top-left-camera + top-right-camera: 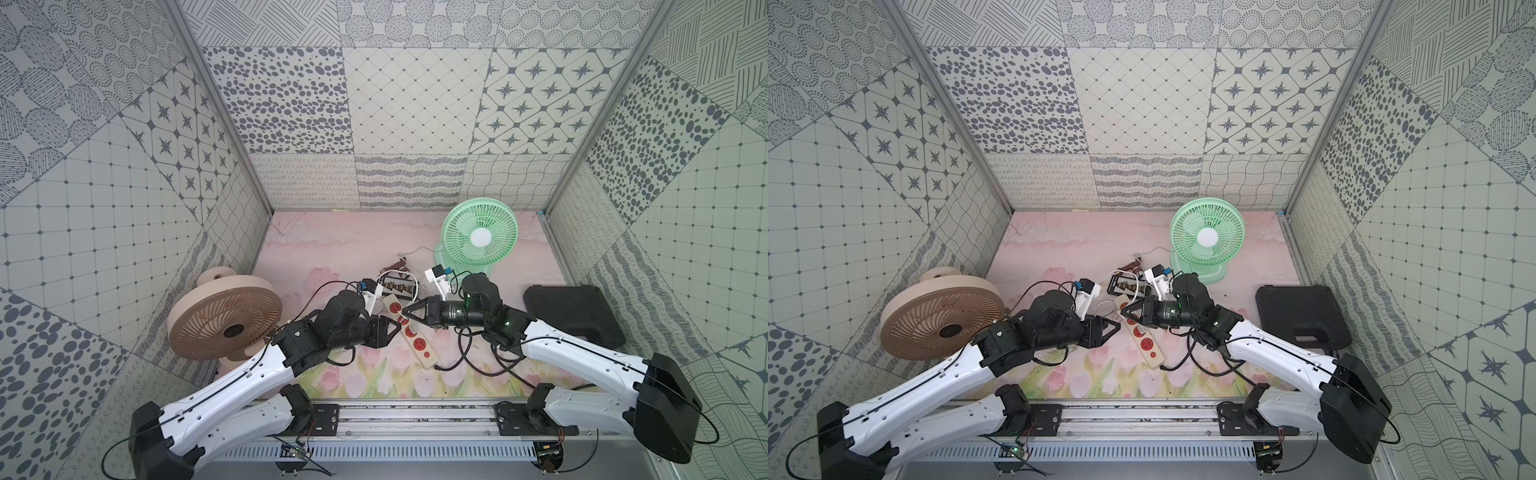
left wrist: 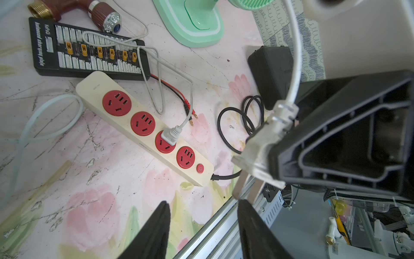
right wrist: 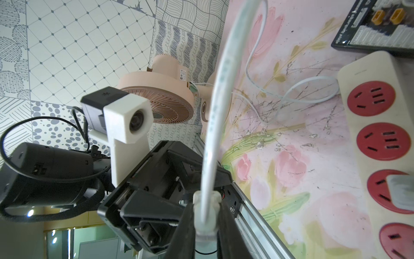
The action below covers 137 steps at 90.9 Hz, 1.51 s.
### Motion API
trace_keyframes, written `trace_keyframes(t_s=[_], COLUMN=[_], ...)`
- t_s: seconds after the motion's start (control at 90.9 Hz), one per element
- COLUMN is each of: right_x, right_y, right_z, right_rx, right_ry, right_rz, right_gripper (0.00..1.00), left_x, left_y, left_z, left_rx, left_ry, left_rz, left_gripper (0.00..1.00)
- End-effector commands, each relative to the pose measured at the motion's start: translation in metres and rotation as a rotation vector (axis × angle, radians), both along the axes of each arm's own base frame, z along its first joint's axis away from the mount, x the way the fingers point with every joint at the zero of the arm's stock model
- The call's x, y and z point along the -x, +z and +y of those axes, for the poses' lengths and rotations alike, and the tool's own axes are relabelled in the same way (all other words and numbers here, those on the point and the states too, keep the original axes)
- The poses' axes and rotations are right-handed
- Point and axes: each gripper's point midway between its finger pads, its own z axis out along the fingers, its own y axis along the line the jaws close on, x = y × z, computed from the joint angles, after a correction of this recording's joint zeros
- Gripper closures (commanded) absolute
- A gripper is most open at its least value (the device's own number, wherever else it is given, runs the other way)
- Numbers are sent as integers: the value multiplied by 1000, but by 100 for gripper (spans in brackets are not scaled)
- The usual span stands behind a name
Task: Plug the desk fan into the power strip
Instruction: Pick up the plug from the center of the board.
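Right gripper (image 1: 409, 312): clamped on the white plug (image 2: 262, 148), prongs bare, held over the power strip (image 2: 143, 122). The strip lies flat mid-table with one socket taken by a grey plug (image 2: 169, 135). Left gripper (image 2: 203, 203): jaws apart, empty, beside the prongs. Status: plug in hand, not yet seated in a free socket.

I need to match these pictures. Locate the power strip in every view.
In both top views: power strip just below picture centre.
Left wrist: diagonally across mid-picture, grey plug in one socket.
Right wrist: cut off at the picture's edge.
Shared landmark: black charging board at the strip's buttonless end.
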Motion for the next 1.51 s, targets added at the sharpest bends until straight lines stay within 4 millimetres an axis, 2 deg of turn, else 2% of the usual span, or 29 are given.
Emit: trace_keyframes(t_s=[0.0,0.352,0.605,0.77,0.803,0.858,0.968,1.134,1.255,1.365,1.497], right_x=[-1,6,11,12,12,12,13,20,18,15,9], right_y=[13,11,4,-3,-3,-4,-6,-6,0,8,14], right_z=[8,1,0,1,2,2,2,-3,-8,-13,-16], right_rx=[-49,-24,-1,-3,-6,-4,3,29,-2,-31,-37], right_ry=[26,92,124,130,130,132,135,195,242,272,265], right_rz=[9,65,94,113,112,116,113,102,123,121,124], right_gripper=[100,100,100,100,100,100,100,65,47,41,40], left_x=[-6,-6,-4,-4,-5,-6,-7,-8,-7,-6,-6], left_y=[18,15,17,16,15,14,11,13,16,17,20], left_z=[-12,-16,-24,-28,-28,-28,-29,-32,-37,-37,-38], left_rx=[10,-50,-95,-97,-102,-109,-119,-124,-143,-173,-190], left_ry=[-78,-108,-143,-156,-155,-153,-155,-168,-192,-203,-214], left_rz=[-133,-195,-240,-241,-240,-237,-236,-263,-292,-331,-374], left_gripper=[53,57,77,83,86,100,100,100,100,100,100])
